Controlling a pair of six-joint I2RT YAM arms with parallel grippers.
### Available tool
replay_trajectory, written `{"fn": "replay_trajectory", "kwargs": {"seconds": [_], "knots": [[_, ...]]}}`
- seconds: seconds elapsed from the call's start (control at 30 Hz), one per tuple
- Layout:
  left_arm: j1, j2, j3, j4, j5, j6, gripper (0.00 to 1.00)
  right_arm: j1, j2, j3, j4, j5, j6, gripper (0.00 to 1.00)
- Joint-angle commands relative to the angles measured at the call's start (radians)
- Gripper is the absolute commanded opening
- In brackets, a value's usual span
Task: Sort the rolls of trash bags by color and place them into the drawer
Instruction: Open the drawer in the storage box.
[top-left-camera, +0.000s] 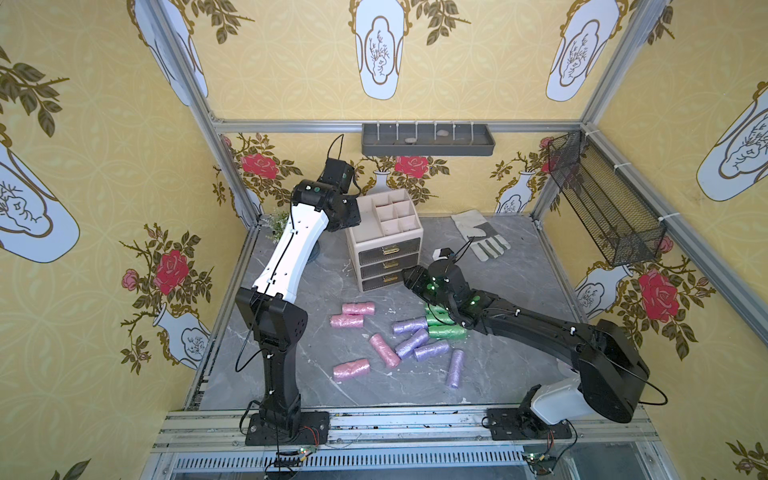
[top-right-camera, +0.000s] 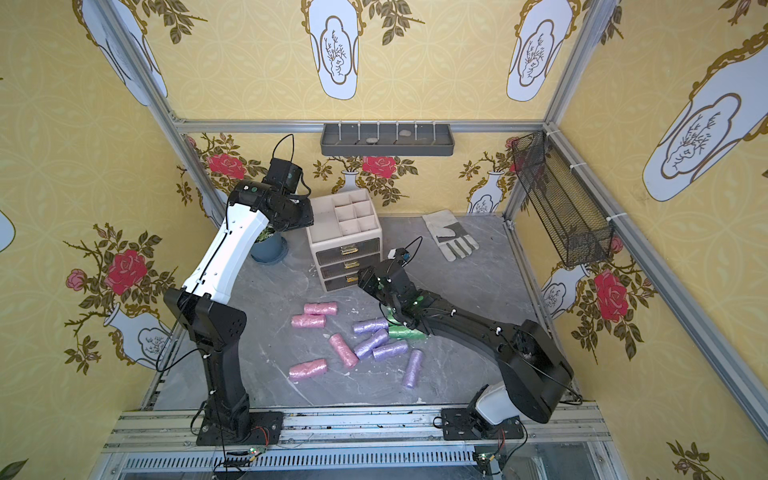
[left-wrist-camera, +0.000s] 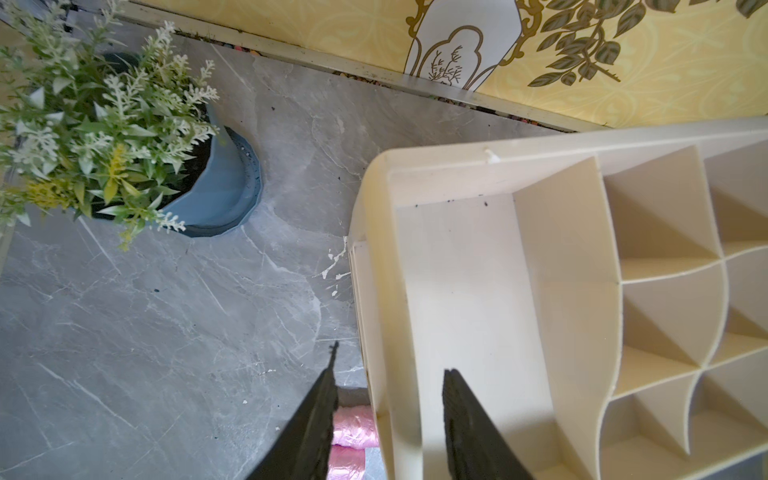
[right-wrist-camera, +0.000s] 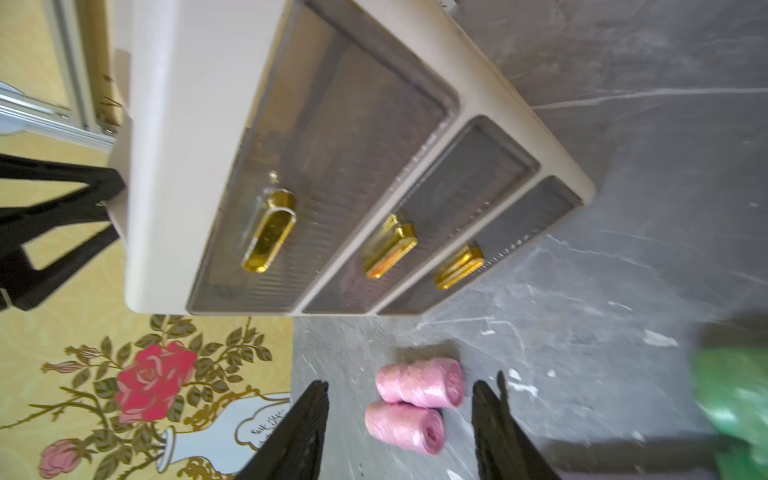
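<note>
The left gripper (left-wrist-camera: 392, 358) stands part-open astride one side wall of the beige drawer chest (top-left-camera: 386, 237), with a gap showing on each side of the wall and nothing held. The right gripper (right-wrist-camera: 402, 384), jaws apart and empty, faces the chest's three shut drawers (right-wrist-camera: 332, 166). In front of the chest, pink rolls (top-left-camera: 358, 308), lilac rolls (top-left-camera: 411, 343) and green rolls (top-left-camera: 446, 332) lie on the grey marble-look tabletop (top-left-camera: 291, 374). A potted plant (left-wrist-camera: 104, 124) and a work glove (top-left-camera: 482, 235) flank the chest. Yellow floral wallpaper (top-left-camera: 291, 62) rises behind it.

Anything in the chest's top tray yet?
Nothing stored: the top tray looks bare but for dark specks; one left gripper finger stands in its largest compartment. Dividers hide some cell floors.
</note>
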Motion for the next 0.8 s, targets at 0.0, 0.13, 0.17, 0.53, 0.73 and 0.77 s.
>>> {"fn": "replay_trajectory", "kwargs": {"seconds": [0.0,0.13,0.17,0.53,0.73,0.77], "knots": [[0.001,0.012,-0.004,0.013,0.005,-0.008,0.39,0.011,0.044,0.003,0.257,0.068,0.026,0.51],[0.001,0.018,-0.001,0.014,0.01,-0.008,0.29,0.02,0.111,0.005,0.394,0.106,0.037,0.51],[0.002,0.019,-0.001,0.016,0.01,-0.008,0.28,0.022,0.131,0.006,0.428,0.11,0.041,0.51],[0.001,0.022,0.0,0.016,0.012,-0.002,0.09,0.02,0.197,0.026,0.551,0.187,0.096,0.47],[0.001,0.031,0.013,0.01,0.019,-0.006,0.05,-0.002,0.237,0.049,0.539,0.147,0.216,0.44],[0.001,0.031,0.014,0.009,0.021,-0.006,0.04,-0.004,0.244,0.05,0.546,0.138,0.235,0.44]]}}
